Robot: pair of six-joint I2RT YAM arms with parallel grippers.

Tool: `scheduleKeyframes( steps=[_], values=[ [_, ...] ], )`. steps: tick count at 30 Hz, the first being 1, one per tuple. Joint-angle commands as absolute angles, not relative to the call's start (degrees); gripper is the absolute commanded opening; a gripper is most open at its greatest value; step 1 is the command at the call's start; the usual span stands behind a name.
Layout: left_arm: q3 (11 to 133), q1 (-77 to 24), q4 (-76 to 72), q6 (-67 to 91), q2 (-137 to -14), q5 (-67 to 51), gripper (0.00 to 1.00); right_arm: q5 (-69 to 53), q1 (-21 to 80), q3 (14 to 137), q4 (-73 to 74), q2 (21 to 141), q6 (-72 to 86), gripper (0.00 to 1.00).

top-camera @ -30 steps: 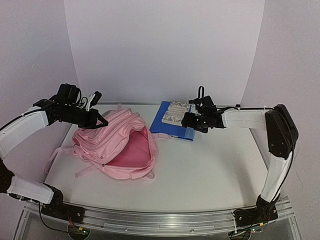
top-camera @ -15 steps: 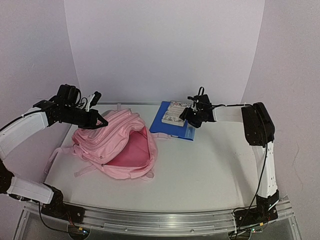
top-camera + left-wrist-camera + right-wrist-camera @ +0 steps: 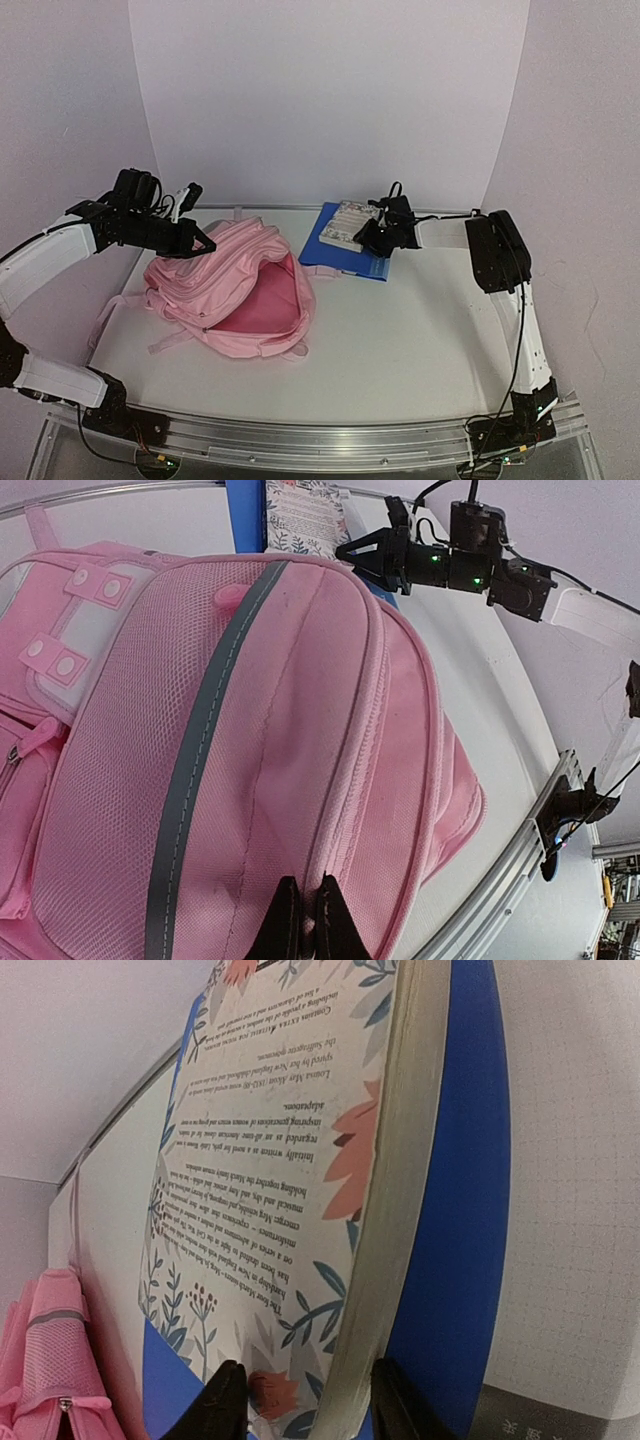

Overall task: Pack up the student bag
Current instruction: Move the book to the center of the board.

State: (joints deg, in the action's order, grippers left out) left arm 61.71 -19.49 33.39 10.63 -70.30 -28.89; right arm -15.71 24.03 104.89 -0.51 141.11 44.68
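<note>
A pink bag (image 3: 235,300) lies on the left half of a white table (image 3: 420,330), its main compartment gaping toward the near right to show pink lining. The left gripper (image 3: 200,240) is clenched on the fabric at the top rim of that opening, holding it lifted. Farther back, just right of the bag, a floral book (image 3: 345,225) lies on a larger blue book (image 3: 345,258), and the right gripper (image 3: 365,235) reaches in from the right with a finger (image 3: 222,1405) on each side of the floral book's near corner; whether it has clamped the book cannot be told.
</note>
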Motion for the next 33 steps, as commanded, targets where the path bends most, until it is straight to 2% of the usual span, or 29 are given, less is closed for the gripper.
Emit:
scheduleKeyframes(
  steps=[1,5,7,33],
  values=[
    [63.77,-18.87,22.85,10.65,-65.69,-31.26,0.0,-15.05,23.68,105.88,-1.05,143.51,47.83,0.22],
    [63.75,-18.85,22.89,10.56,-65.53,-30.98,0.0,-13.65,23.68,104.89,-0.98,143.16,48.47,0.04],
    [63.72,-18.82,22.95,10.55,-65.54,-30.87,0.0,-12.68,23.71,103.6,-0.97,141.93,48.6,0.0],
    [63.51,-18.84,23.07,10.68,-65.65,-31.26,0.0,-2.86,23.73,65.06,4.11,105.15,40.66,0.0]
  ],
)
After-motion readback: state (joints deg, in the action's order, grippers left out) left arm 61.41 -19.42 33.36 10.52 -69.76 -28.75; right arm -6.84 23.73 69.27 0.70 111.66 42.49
